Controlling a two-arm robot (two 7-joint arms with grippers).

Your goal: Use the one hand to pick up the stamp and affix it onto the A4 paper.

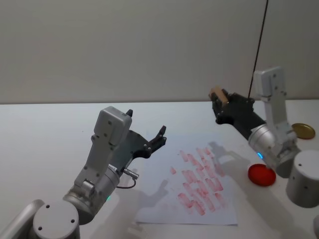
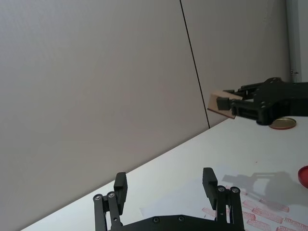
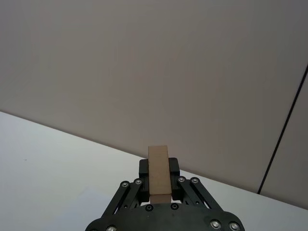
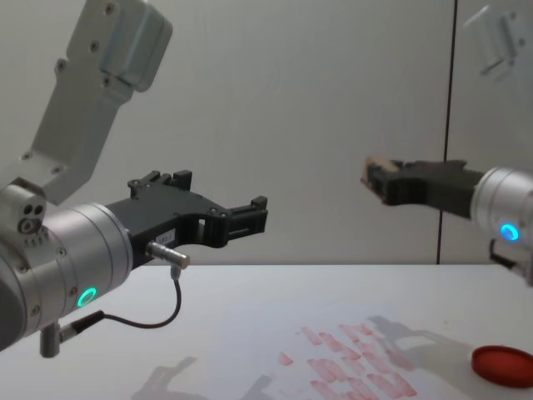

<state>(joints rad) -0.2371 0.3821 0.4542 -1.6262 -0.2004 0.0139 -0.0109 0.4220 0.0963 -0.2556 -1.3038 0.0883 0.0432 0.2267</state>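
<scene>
Stamp (image 3: 158,174) sits clamped between the right gripper's (image 3: 159,185) jaws at the lower centre of the right wrist view, raised off the table at the head view's upper right. It looks like a light, stiff wooden block, best held by its flat sides as now. Its inked face is hidden. Lower left, the left gripper (image 1: 160,133) hangs idle with jaws spread. The paper (image 1: 164,199) lies below in mid-frame, its near edge uncovered; the red ink pad (image 1: 261,175) is cut off in the chest view.
</scene>
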